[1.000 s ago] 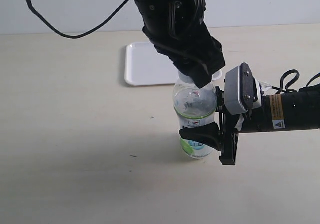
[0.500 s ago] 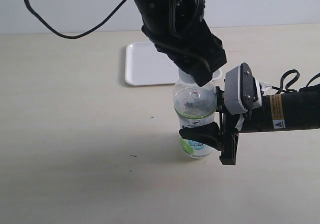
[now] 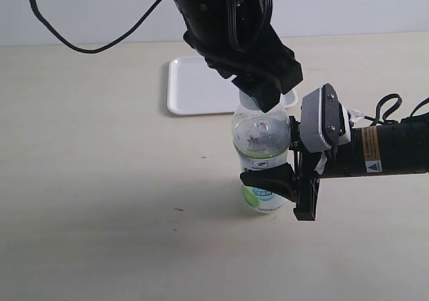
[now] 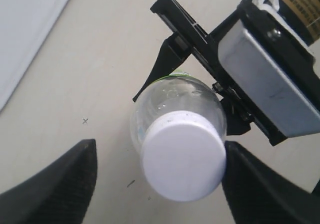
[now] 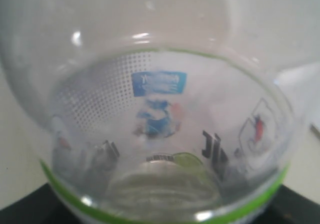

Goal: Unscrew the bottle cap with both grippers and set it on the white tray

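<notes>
The left gripper (image 4: 162, 184) has its fingers apart around the cap (image 4: 182, 156). The cap is on the bottle (image 3: 261, 140). The right gripper (image 3: 278, 180) squeezes the bottle, near the tray (image 3: 194, 86). Next, I think: pinch the cap and twist.

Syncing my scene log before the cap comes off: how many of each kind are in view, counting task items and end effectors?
Bottle: 1
Cap: 1
Tray: 1
End effectors: 2, left end effector, right end effector
Total: 5
</notes>
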{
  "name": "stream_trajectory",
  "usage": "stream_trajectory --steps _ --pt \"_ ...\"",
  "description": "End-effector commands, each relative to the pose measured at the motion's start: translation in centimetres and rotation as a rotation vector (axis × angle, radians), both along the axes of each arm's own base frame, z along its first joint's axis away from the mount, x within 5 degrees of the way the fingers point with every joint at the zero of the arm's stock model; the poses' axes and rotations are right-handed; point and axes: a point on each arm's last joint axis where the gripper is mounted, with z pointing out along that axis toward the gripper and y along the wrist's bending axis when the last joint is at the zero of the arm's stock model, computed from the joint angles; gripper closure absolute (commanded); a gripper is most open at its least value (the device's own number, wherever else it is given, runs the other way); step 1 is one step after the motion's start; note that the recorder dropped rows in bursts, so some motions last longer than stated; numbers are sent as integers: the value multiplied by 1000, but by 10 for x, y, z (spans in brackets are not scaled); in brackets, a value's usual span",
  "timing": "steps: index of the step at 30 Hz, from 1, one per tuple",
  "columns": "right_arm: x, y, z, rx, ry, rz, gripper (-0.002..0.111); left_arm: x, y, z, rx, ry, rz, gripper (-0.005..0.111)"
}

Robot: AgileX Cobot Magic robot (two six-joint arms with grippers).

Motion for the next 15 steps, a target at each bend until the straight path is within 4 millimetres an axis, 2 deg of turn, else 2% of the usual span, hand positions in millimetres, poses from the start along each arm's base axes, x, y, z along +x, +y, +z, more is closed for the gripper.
stream_trajectory --steps 1,15 --pt "-3 -2 -7 -75 16 26 108 -1 2 4 -9 -7 8 41" --pt "-3 -2 -7 -75 16 26 108 -2 1 4 -21 8 8 81"
